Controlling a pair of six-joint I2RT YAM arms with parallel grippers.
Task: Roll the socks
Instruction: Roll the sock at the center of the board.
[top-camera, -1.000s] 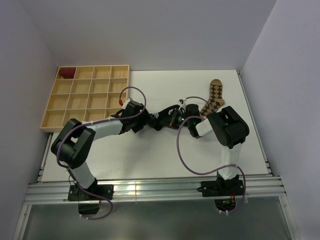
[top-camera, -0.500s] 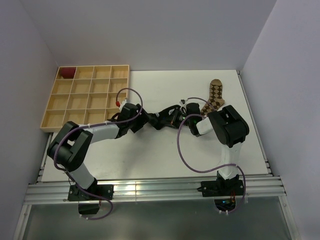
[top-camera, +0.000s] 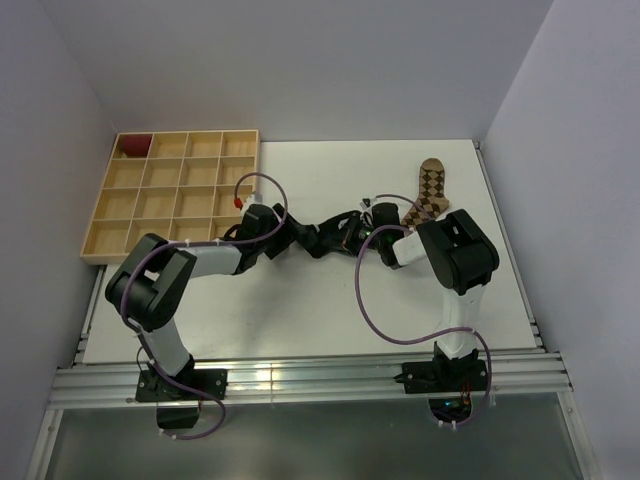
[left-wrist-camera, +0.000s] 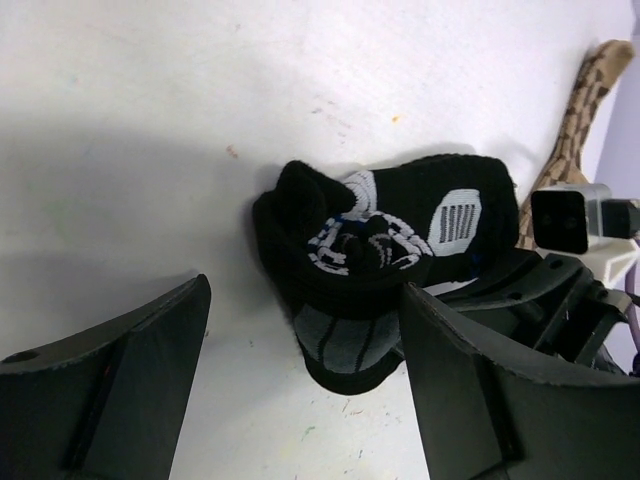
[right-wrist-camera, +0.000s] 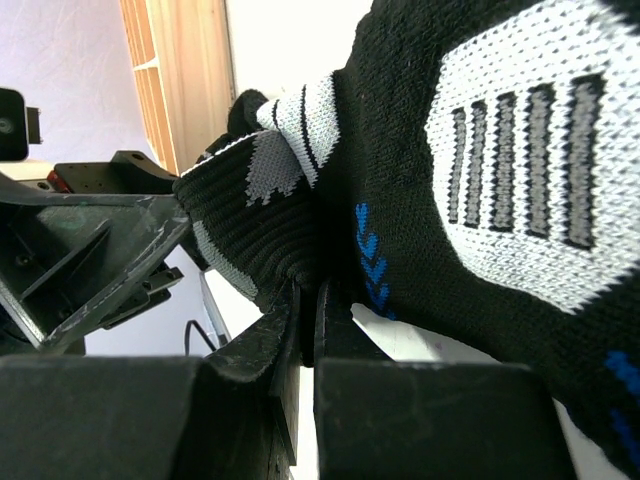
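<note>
Mid-roll: my closed right gripper seemingly pinched the bunched black, blue-and-grey-patched knit sock; my left gripper gaped empty before it, next, I judged, needing to clamp the bundle.

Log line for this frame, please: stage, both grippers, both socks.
stage: black sock bunched, part-rolled | left gripper: open, straddling it | right gripper: shut against it, grip unclear | tan sock: flat, untouched
</note>
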